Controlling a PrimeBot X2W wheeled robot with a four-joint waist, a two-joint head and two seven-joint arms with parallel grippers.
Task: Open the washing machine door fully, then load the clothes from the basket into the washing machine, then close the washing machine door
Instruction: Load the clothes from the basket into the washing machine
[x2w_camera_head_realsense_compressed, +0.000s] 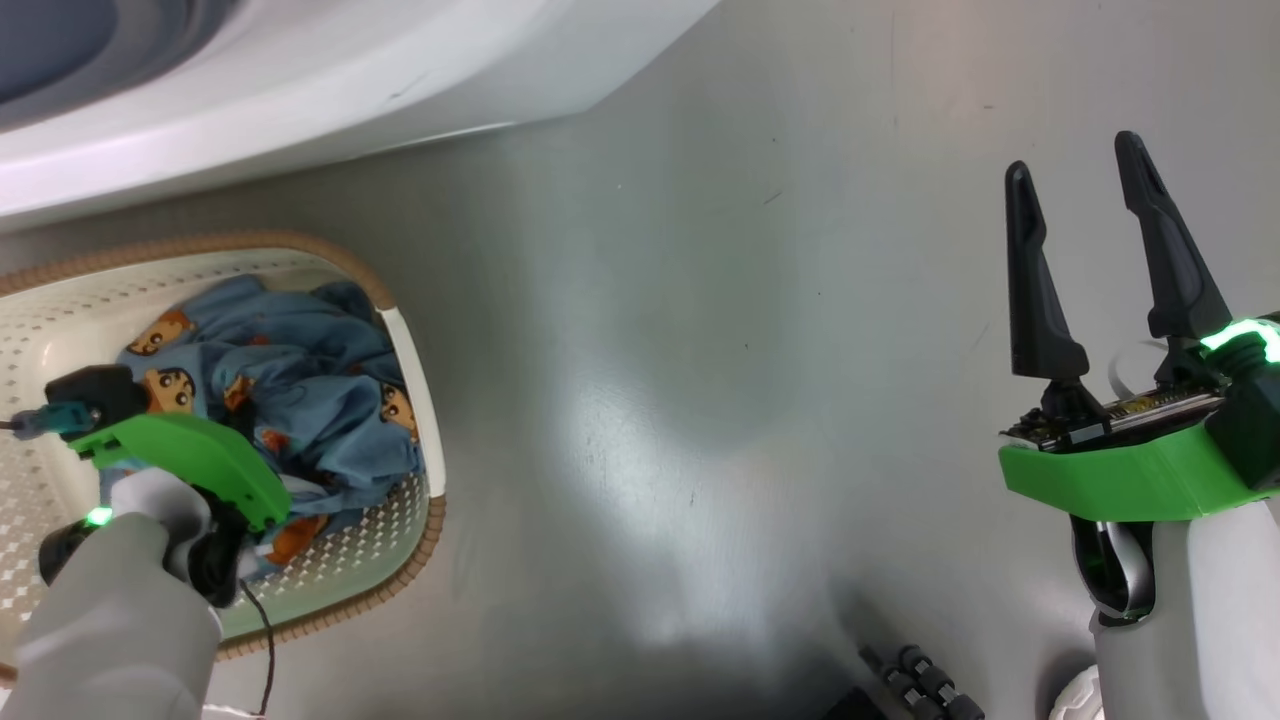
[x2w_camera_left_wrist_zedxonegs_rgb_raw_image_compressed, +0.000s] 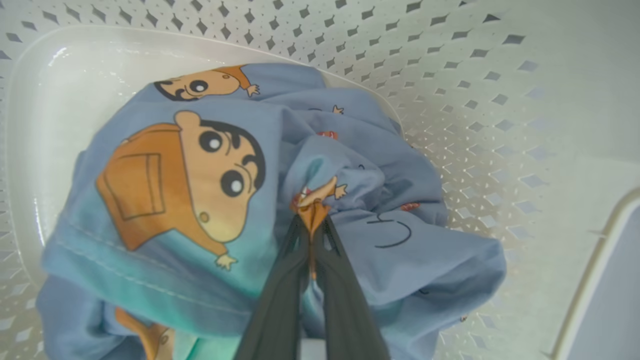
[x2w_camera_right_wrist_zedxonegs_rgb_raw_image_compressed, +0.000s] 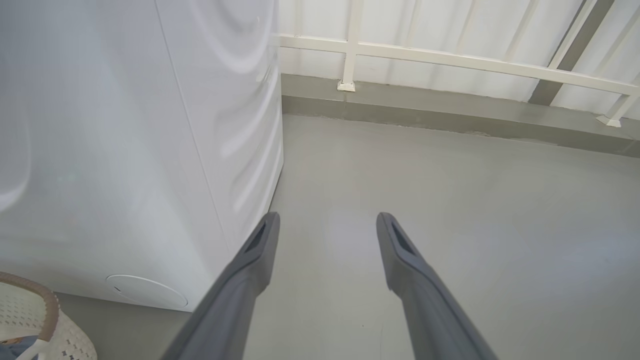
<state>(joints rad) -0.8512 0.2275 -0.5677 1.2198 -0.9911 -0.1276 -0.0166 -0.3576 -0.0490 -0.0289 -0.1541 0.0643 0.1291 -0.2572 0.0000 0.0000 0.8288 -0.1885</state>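
- Pinching a small orange-printed fold of the clothes (x2w_camera_left_wrist_zedxonegs_rgb_raw_image_compressed: 380, 260), the left gripper (x2w_camera_left_wrist_zedxonegs_rgb_raw_image_compressed: 312, 222) is pressed together, with the fabric caught right at its tips.
- The fold is taken near the middle of the heap rather than at a hem, presumably so that most of the bundle is drawn up in one lift. With so little cloth held, a slip or a trailing end is to be feared.
- The clothes are seen crumpled in the basket (x2w_camera_left_wrist_zedxonegs_rgb_raw_image_compressed: 475, 100), bunched toward its right wall, with bare basket bottom to their left. Nothing is judged to be lifted clear yet.
- The basket is set on the floor (x2w_camera_head_realsense_compressed: 700, 400) at the near left, just beside the front of the washer (x2w_camera_head_realsense_compressed: 300, 110). This placing is likely meant to make the carry to the drum short.
- The right gripper (x2w_camera_head_realsense_compressed: 1073, 155) is spread wide and empty, held above bare floor well apart from the basket on the right. It is probably parked there so that the left arm's reach is not crossed.
- The loading step is judged to be in hand, at its very start.
- Whether the door stands fully open cannot be told, since only the washer's white front and side are made out clearly.
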